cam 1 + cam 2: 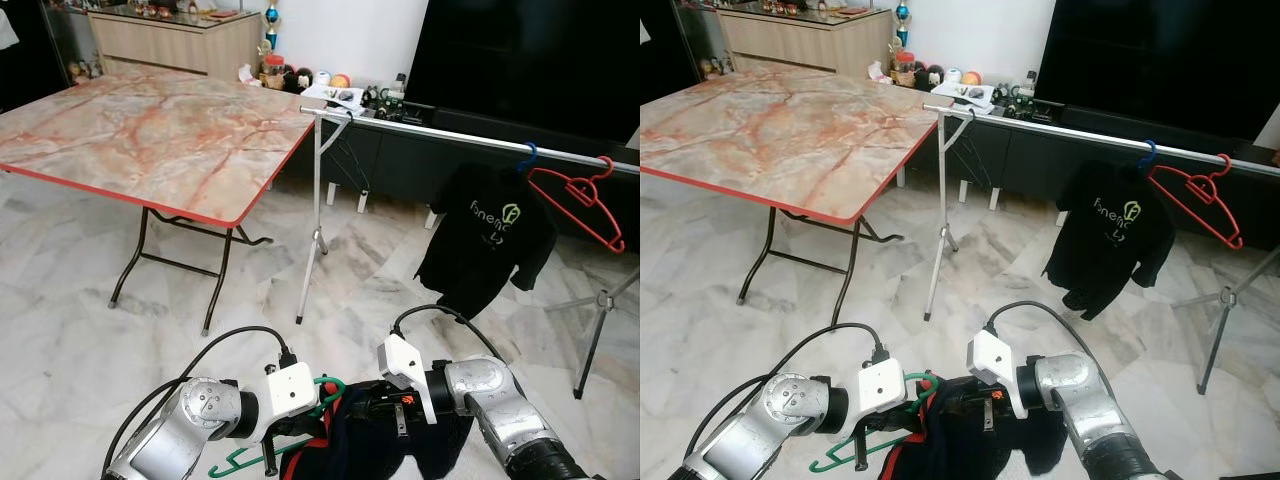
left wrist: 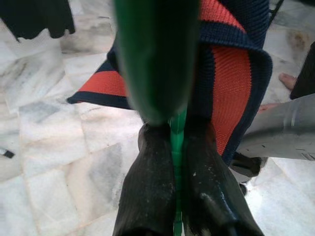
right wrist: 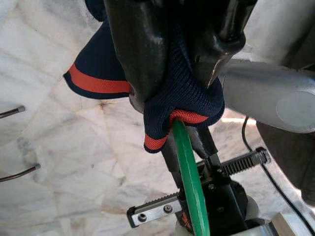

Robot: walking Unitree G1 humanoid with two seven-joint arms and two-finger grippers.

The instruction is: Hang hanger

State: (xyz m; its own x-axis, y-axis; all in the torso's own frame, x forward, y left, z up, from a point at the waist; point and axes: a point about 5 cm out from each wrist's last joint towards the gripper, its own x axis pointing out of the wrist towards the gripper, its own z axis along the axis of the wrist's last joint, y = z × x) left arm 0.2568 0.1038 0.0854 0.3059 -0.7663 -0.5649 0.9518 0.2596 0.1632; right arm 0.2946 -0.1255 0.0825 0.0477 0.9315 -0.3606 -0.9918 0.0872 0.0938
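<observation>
A green plastic hanger is held low in front of me, and a navy knit garment with red stripes is draped over it. My left gripper is shut on the hanger's thin green bar. My right gripper is shut on the garment's navy and red edge, right where the green hanger runs under the cloth. Both grippers sit close together above the marble floor. The silver clothes rail stands ahead to the right, well above them.
On the rail hang a black T-shirt on a blue hanger and a bare red hanger. A marble-top folding table stands to the left. A dark TV cabinet lies behind the rail.
</observation>
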